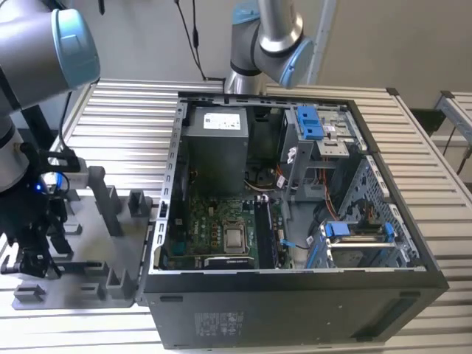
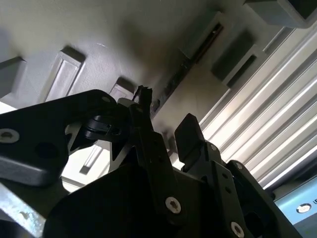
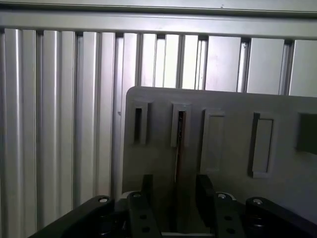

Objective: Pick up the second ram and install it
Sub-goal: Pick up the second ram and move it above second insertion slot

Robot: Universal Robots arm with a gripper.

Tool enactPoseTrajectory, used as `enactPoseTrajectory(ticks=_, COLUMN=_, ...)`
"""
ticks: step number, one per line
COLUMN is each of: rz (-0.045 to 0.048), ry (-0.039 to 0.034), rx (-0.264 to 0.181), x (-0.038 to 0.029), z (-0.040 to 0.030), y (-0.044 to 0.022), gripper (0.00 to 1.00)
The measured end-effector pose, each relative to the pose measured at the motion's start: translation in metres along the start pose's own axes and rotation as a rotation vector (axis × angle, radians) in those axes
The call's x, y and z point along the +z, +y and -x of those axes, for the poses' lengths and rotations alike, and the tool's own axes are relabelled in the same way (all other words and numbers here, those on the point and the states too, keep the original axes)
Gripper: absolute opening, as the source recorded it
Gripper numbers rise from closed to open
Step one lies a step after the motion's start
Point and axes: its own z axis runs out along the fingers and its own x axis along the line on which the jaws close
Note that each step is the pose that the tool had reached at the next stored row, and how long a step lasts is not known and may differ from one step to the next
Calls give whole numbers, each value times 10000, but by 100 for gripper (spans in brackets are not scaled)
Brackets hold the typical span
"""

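Gripper (image 3: 174, 184), black two-fingered, fingers spread apart, gripping nothing atm | second ram (image 3: 179, 141), thin dark stick, stands edge-up in grey plastic slotted tray (image 3: 230, 101), lined up with the finger gap | black computer case (image 1: 295, 310), side off, right next to tray

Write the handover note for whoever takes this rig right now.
Gripper: jaws open, low over the grey tray, one either side of the second ram's line.
Second ram: on edge in a tray slot, not gripped.
Computer case: open, to the exterior view's right of the tray.
Done: gripper lined up on the stick.
Left: the pick-up and the install.
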Motion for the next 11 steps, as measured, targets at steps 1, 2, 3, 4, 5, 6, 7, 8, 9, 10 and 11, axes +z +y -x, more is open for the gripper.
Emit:
enactPoseTrajectory(ticks=1, rz=-7, ry=-2, rx=-16, x=10, z=3, y=2, gripper=48)
enactPoseTrajectory(ticks=2, rz=-12, ry=-1, rx=-27, x=17, z=7, y=3, gripper=48)
enactPoseTrajectory(ticks=3, rz=-14, ry=0, rx=-34, x=22, z=13, y=4, gripper=48)
enactPoseTrajectory(ticks=4, rz=-17, ry=-1, rx=-40, x=28, z=21, y=5, gripper=48)
enactPoseTrajectory(ticks=5, rz=-19, ry=-1, rx=-42, x=33, z=31, y=7, gripper=48)
enactPoseTrajectory(ticks=6, rz=-20, ry=-1, rx=-44, x=40, z=43, y=12, gripper=48)
enactPoseTrajectory(ticks=7, rz=-21, ry=-2, rx=-45, x=46, z=55, y=19, gripper=48)
enactPoseTrajectory(ticks=8, rz=-22, ry=-2, rx=-47, x=53, z=65, y=28, gripper=48)
enactPoseTrajectory(ticks=9, rz=-23, ry=-1, rx=-49, x=62, z=74, y=39, gripper=48)
enactPoseTrajectory(ticks=10, rz=-26, ry=0, rx=-55, x=73, z=80, y=49, gripper=48)
enactPoseTrajectory(ticks=11, rz=-28, ry=0, rx=-67, x=85, z=82, y=53, gripper=48)
